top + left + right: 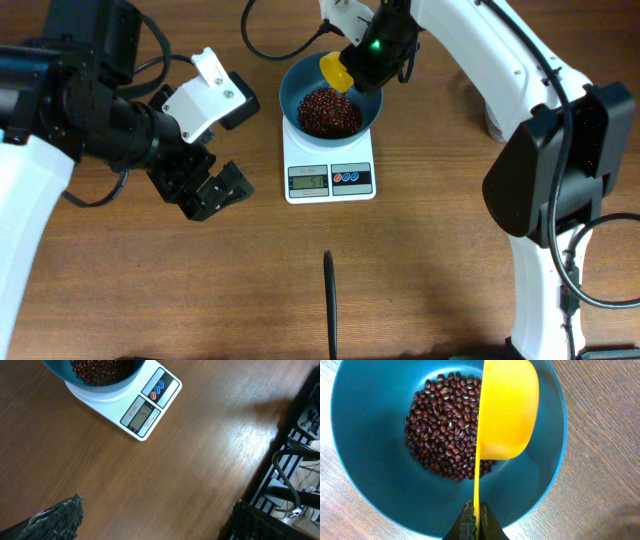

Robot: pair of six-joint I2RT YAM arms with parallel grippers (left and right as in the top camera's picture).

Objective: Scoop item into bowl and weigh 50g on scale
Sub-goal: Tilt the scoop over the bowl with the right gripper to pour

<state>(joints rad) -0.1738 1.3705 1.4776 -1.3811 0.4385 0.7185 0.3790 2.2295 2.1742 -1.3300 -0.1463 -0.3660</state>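
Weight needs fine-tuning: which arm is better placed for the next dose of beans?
Right. The right gripper holds the yellow scoop over the beans in the blue bowl on the scale; the left gripper hangs open and empty beside the scale.

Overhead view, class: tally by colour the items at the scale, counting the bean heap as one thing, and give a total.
Blue: 1, the bowl
White: 1, the scale
Yellow: 1, the scoop
Reddish-brown: 1, the bean heap
Total: 4
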